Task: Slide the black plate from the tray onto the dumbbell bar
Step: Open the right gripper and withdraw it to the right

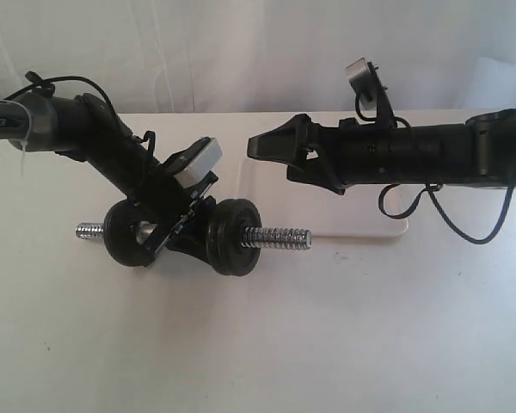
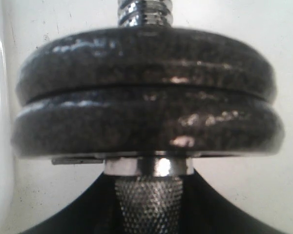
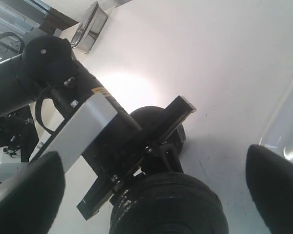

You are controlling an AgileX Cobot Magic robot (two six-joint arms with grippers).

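Already the black plate (image 2: 146, 58) sits on the dumbbell bar (image 1: 279, 237), against a second disc (image 2: 146, 126) by its threaded end. The left claw (image 1: 165, 234) pinches the bar's handle. The right claw (image 1: 260, 144) hangs spread above the bar, and the tray (image 1: 361, 231) lies just beyond it.

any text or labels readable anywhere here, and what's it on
"PIPER": white letters on the left black robot arm, blurred, likely reading.
Small yellow sticker on that arm: too small to read.
Black cast-iron weight discs and threaded chrome dumbbell bar: no marking visible.
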